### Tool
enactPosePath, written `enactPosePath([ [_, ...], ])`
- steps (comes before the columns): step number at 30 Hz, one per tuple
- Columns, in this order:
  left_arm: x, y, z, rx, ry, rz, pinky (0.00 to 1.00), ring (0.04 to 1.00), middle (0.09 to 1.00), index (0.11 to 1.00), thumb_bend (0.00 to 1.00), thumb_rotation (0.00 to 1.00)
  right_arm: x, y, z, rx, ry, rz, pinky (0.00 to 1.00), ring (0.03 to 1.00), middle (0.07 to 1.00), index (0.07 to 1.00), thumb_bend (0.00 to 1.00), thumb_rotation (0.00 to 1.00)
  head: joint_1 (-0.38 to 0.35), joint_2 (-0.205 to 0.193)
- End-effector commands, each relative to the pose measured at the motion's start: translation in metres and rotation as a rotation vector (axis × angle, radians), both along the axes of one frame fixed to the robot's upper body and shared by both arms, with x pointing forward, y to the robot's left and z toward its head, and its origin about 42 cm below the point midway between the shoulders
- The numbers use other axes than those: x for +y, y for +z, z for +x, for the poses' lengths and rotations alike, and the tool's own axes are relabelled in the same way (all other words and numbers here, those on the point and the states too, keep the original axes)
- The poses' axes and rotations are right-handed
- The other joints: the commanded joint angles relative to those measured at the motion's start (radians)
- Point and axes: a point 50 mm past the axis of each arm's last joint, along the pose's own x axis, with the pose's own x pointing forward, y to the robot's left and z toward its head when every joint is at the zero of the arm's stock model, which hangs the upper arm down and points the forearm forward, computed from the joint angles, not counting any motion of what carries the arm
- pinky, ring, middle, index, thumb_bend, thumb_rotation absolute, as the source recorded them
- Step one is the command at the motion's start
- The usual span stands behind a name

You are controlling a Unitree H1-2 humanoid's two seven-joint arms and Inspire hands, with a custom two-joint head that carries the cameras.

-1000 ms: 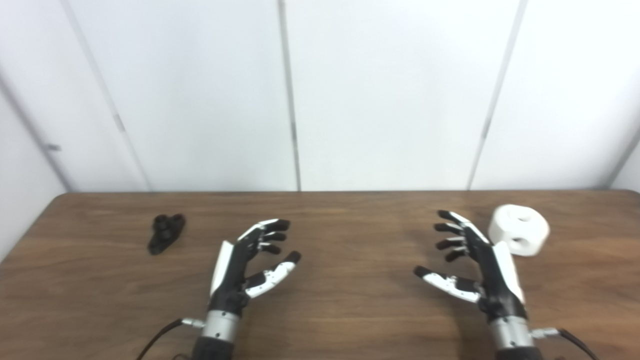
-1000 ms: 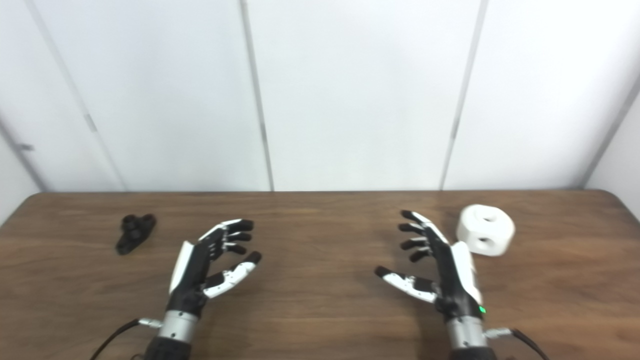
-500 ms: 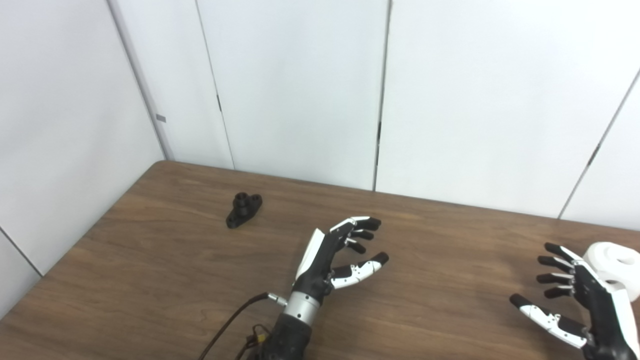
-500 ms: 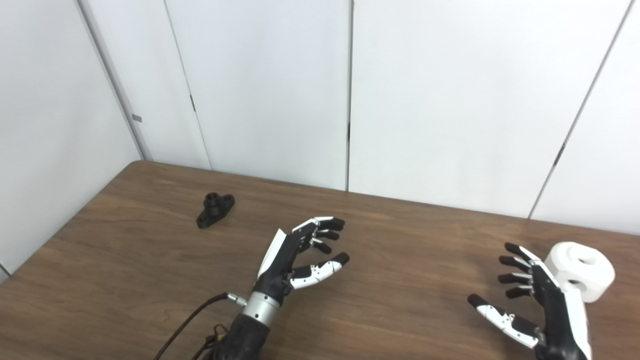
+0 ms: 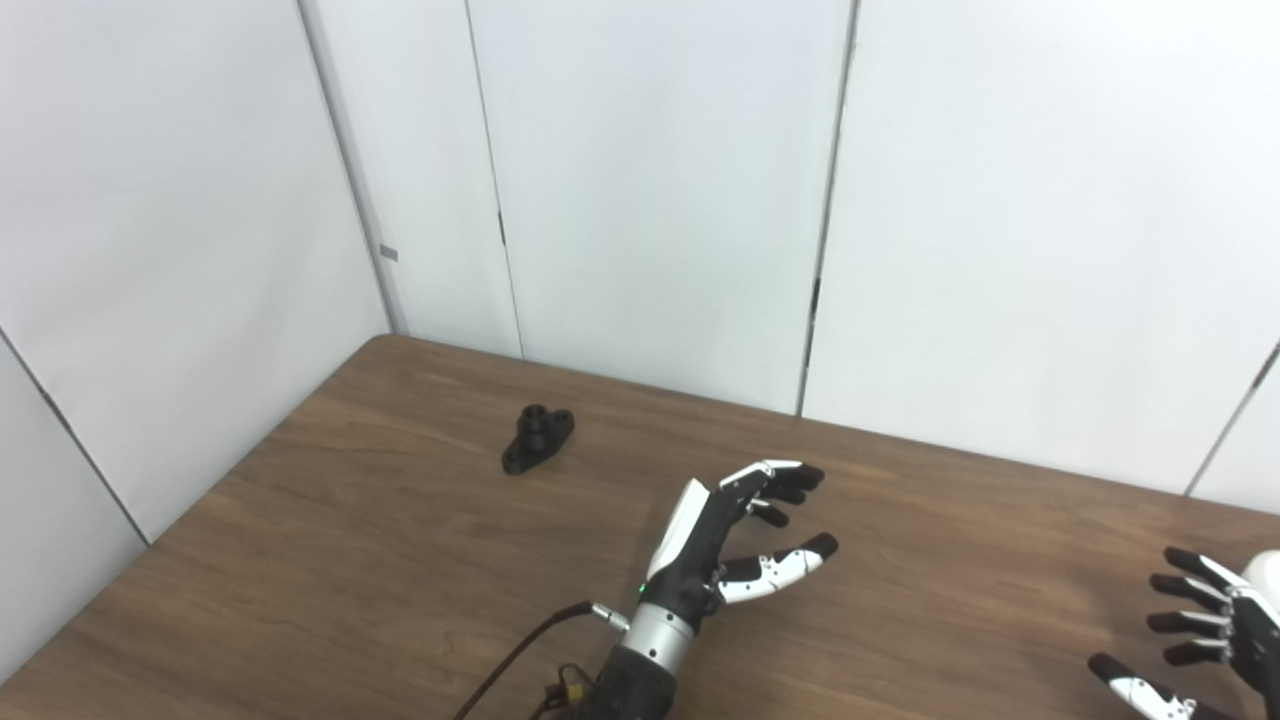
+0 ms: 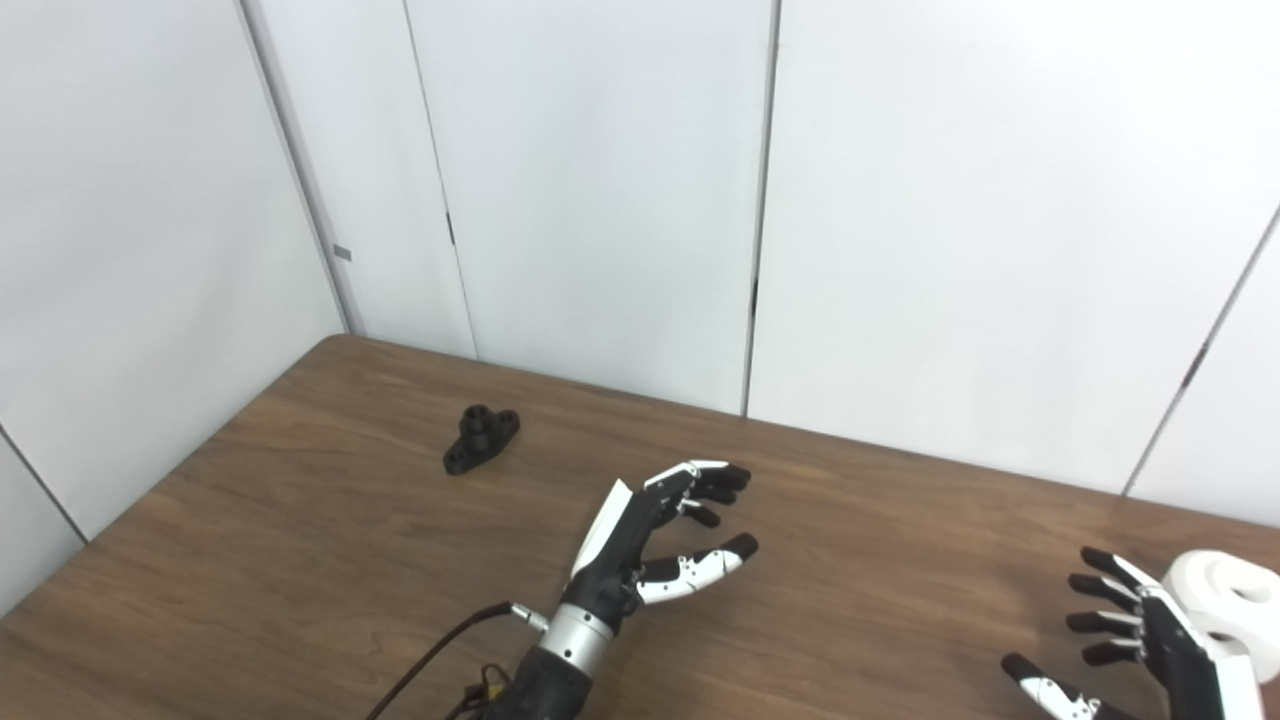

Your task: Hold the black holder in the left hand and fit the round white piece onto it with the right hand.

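Brown wood-grain table (image 6: 300, 560) carries both parts, well apart from each other. Small black plastic holder (image 6: 481, 437), flanged with a raised central boss, lies flat near the far left corner, untouched. Round white plastic piece (image 6: 1225, 608) with a hole in its top sits at the right edge of the right eye view, just behind the right hand (image 6: 1150, 650).

Left hand (image 6: 650, 550): fingers spread and gently curled, thumb out, holding nothing; it hovers mid-table, well short of the holder. Right hand: fingers splayed, empty, partly cut off by the picture edge.

Judgement: both hands are in a ready pose, pre-opened for grasping. The head view favours the left side, so the holder pickup is probably first. No step is done yet.
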Motion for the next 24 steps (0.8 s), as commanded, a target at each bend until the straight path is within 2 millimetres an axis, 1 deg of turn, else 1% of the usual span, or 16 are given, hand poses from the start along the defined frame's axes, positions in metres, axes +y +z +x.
enactPosePath([
  [1,-0.005,-0.005,-0.003,0.002,-0.006,0.0,0.63,0.731,0.747,0.719,0.63,0.28,-0.003,0.022,0.005,-0.096,0.012,-0.019,0.49,0.609,0.726,0.782,0.54,0.1,0.0,0.001],
  [10,-0.001,-0.001,-0.004,-0.01,0.007,-0.013,0.6,0.713,0.744,0.711,0.62,0.24,-0.001,0.02,0.005,-0.099,0.013,-0.021,0.49,0.606,0.719,0.777,0.53,0.11,-0.001,0.006],
  [13,0.001,0.003,-0.005,-0.024,0.031,-0.018,0.55,0.674,0.731,0.707,0.64,0.23,-0.001,0.02,0.004,-0.1,0.014,-0.021,0.48,0.606,0.72,0.777,0.53,0.1,0.002,0.007],
  [15,0.003,0.008,-0.005,-0.03,0.065,0.008,0.49,0.616,0.7,0.692,0.66,0.22,-0.002,0.02,0.004,-0.1,0.012,-0.025,0.48,0.606,0.719,0.776,0.53,0.1,0.001,0.007],
  [16,0.004,0.012,-0.005,-0.032,0.077,0.023,0.48,0.605,0.692,0.691,0.67,0.22,-0.002,0.02,0.004,-0.1,0.011,-0.026,0.48,0.606,0.719,0.776,0.53,0.09,0.0,0.009],
  [19,0.013,0.021,-0.002,-0.034,0.042,0.067,0.47,0.612,0.695,0.698,0.72,0.21,-0.003,0.021,0.004,-0.098,0.007,-0.022,0.47,0.603,0.718,0.774,0.52,0.1,0.003,0.008],
  [20,0.018,0.024,0.001,-0.033,-0.001,0.088,0.47,0.622,0.704,0.709,0.74,0.21,-0.004,0.022,0.004,-0.096,0.005,-0.02,0.47,0.6,0.716,0.773,0.52,0.1,0.004,0.008],
  [21,0.021,0.027,0.003,-0.028,-0.039,0.105,0.5,0.648,0.721,0.719,0.78,0.18,-0.004,0.023,0.003,-0.095,0.004,-0.018,0.47,0.599,0.713,0.771,0.52,0.09,0.005,0.008],
  [22,0.024,0.029,0.004,-0.02,-0.068,0.113,0.52,0.667,0.733,0.726,0.8,0.16,-0.004,0.023,0.003,-0.097,0.004,-0.018,0.47,0.597,0.712,0.771,0.52,0.08,0.006,0.008],
  [24,0.028,0.032,0.008,-0.011,-0.092,0.116,0.55,0.68,0.735,0.723,0.84,0.13,-0.006,0.024,0.004,-0.098,0.003,-0.021,0.46,0.589,0.707,0.769,0.52,0.06,0.006,0.008],
])
